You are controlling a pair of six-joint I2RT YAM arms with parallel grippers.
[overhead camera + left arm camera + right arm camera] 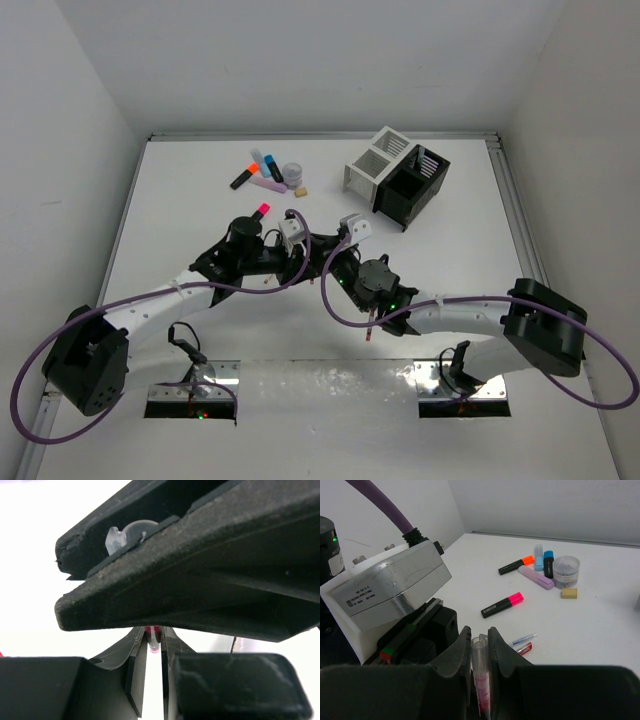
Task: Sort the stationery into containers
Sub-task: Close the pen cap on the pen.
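Left wrist view mostly blocked, jaws of right gripper (480,639) pinching clear pen (481,677)

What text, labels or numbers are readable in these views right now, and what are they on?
Nothing legible.
Silver label plate on the left arm's camera housing: a few small printed lines, too small and blurred to read.
Pink-and-black highlighter, clear round tub, and clear pen held in the right gripper: no print visible.
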